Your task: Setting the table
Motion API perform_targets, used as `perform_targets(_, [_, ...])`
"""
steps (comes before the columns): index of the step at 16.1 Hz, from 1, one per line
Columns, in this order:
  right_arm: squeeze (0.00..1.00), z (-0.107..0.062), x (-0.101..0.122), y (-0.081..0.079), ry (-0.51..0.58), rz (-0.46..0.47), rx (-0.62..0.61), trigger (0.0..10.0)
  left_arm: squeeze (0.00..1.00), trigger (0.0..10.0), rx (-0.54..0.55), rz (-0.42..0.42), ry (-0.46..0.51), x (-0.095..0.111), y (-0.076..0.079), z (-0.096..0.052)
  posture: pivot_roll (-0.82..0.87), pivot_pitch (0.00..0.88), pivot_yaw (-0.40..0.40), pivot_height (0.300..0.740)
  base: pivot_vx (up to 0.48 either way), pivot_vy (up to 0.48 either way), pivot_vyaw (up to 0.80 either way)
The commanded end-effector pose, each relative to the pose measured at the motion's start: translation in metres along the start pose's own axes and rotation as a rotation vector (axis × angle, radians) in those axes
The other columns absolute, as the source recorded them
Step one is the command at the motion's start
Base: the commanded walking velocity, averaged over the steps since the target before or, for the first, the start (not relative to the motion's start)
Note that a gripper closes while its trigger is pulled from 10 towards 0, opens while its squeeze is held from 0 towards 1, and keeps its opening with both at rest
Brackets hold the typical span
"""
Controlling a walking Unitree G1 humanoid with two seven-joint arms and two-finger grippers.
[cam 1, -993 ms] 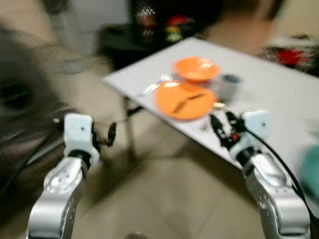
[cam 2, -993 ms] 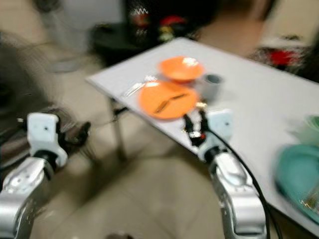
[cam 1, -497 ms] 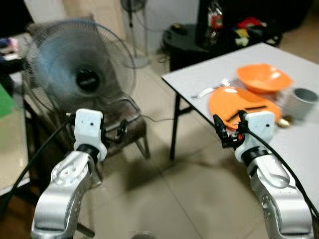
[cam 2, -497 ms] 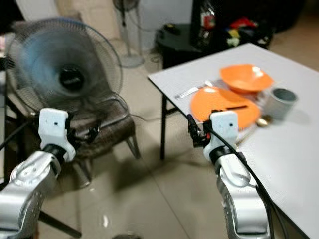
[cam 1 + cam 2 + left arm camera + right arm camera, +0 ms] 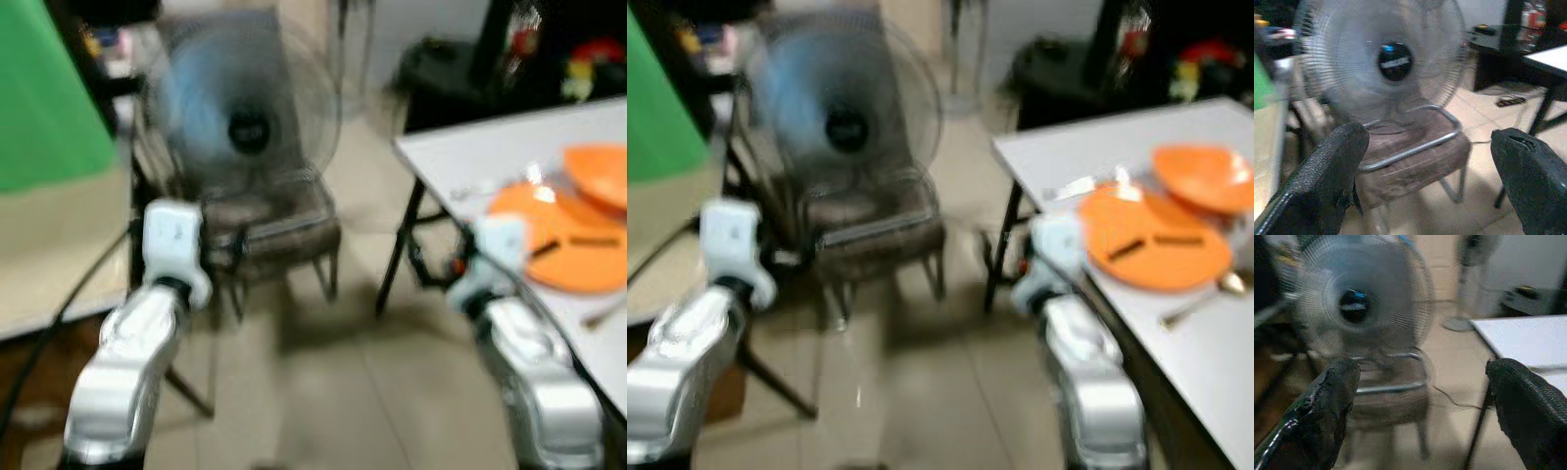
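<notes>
On the white table [image 5: 1215,362], an orange plate [image 5: 1156,245] lies flat beside an orange bowl [image 5: 1203,176]. The right gripper [image 5: 1420,406] hangs off the table's corner, fingers spread wide, empty. The left gripper [image 5: 1425,166], also wide open, faces the fan [image 5: 1386,63] on a chair [image 5: 279,230].

Fan [image 5: 247,113] left of table [image 5: 470,157].

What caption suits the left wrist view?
Open left gripper facing a fan standing on a chair.
</notes>
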State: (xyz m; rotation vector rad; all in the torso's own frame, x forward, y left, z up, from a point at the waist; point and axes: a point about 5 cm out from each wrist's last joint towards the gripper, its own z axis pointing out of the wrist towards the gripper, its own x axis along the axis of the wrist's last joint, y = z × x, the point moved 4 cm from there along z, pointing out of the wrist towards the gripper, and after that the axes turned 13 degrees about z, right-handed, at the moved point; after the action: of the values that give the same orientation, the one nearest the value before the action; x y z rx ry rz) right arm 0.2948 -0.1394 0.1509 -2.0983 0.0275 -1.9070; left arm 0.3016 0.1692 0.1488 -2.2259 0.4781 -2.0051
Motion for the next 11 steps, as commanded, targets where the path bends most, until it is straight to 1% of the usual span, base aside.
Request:
perform_targets(1, [0.68, 0.000, 0.001, 0.003, -0.009, -0.004, -0.008, 10.0, 0.00, 10.0, -0.005, 0.011, 0.020, 0.005, 0.002, -0.001, 0.06, 0.000, 0.038, 0.740, 0.000, 0.000, 0.80])
perform_targets(3, [0.68, 0.002, 0.002, 0.002, -0.007, -0.002, -0.003, 10.0, 0.00, 10.0, -0.004, 0.018, 0.025, 0.006, 0.001, -0.002, 0.06, 0.000, 0.038, 0.740, 0.000, 0.000, 0.80])
perform_targets(4, [0.69, 0.008, 0.004, -0.002, -0.002, -0.003, 0.019, 10.0, 0.00, 10.0, 0.009, 0.013, 0.033, 0.007, 0.001, -0.003, 0.07, 0.000, 0.029, 0.740, 0.000, 0.000, 0.80])
perform_targets(5, [0.69, 0.008, 0.004, -0.004, 0.001, -0.003, 0.025, 10.0, 0.00, 10.0, 0.009, 0.014, 0.033, 0.007, 0.000, -0.003, 0.06, 0.000, 0.039, 0.740, 0.000, 0.000, 0.80])
perform_targets(6, [0.69, 0.008, 0.004, -0.005, 0.001, 0.003, 0.029, 10.0, 0.00, 10.0, 0.001, 0.028, 0.031, 0.007, 0.000, -0.002, 0.07, 0.000, 0.041, 0.740, 0.000, 0.000, 0.80])
perform_targets(7, [0.69, 0.007, 0.002, -0.006, -0.003, 0.009, 0.030, 10.0, 0.00, 10.0, -0.005, 0.029, 0.039, 0.009, 0.000, -0.003, 0.07, 0.000, 0.044, 0.740, 0.000, 0.000, 0.80])
perform_targets(9, [0.69, 0.006, 0.000, -0.006, -0.009, 0.013, 0.034, 10.0, 0.00, 10.0, 0.001, 0.015, 0.037, 0.008, -0.003, -0.003, 0.07, 0.000, 0.049, 0.740, 0.000, 0.000, 0.80])
perform_targets(11, [0.69, 0.005, -0.001, -0.009, -0.014, 0.019, 0.050, 10.0, 0.00, 10.0, -0.010, 0.015, 0.043, 0.009, -0.002, -0.006, 0.08, 0.000, 0.051, 0.740, 0.000, 0.000, 0.80])
